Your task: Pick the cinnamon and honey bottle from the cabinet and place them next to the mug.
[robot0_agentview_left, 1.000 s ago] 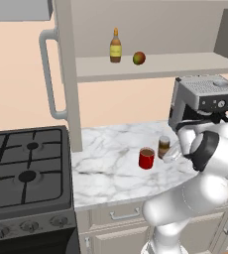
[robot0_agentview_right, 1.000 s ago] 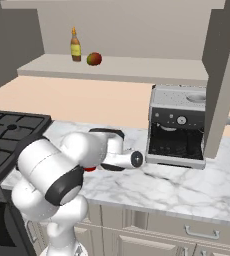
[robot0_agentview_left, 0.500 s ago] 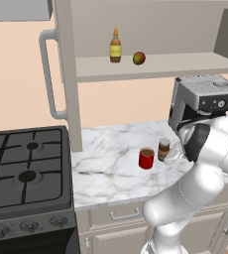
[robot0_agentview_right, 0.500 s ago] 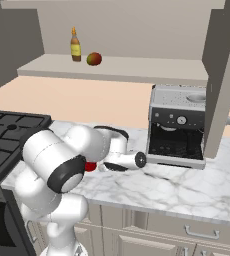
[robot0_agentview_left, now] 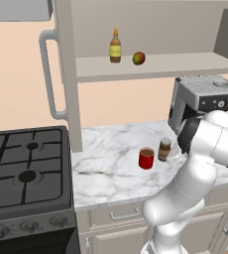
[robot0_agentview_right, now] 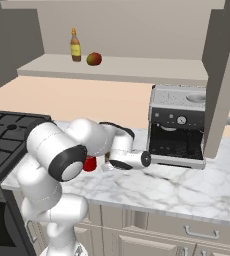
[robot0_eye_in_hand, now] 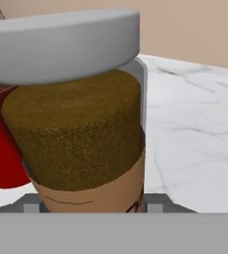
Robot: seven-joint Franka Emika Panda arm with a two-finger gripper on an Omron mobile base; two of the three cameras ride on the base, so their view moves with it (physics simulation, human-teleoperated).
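I have the cinnamon (robot0_eye_in_hand: 76, 144) directly in front of the hand camera: a short, rigid cylinder with a broad flat grey lid, a speckled brown fill behind a clear wall, and a paler tan label band low on the body. In the left base view the cinnamon (robot0_agentview_left: 164, 149) stands upright on the marble worktop just beside the mug (robot0_agentview_left: 146, 158), a small glossy red cylinder, both about midway between the worktop's front edge and the back wall and to the left of the coffee machine (robot0_agentview_left: 203, 101). The gripper (robot0_agentview_right: 108, 162) lies low at the jar, largely hidden by my own arm; its jaws stand partly apart around the jar's body, but I cannot tell whether the pads press it or have let go. I judge the jar light, stiff and smooth-walled, so somewhat slippery; the best hold is across the straight body below the overhanging lid, which would stop it sliding down through the pads. The honey bottle (robot0_agentview_left: 115, 46) stands upright on the shelf of the cabinet (robot0_agentview_left: 150, 66), toward its left end, just beside a round red-green fruit (robot0_agentview_left: 139, 58). It looks light and hard, amber with a yellow label; I would take it by the wider labelled body, not the narrow neck.
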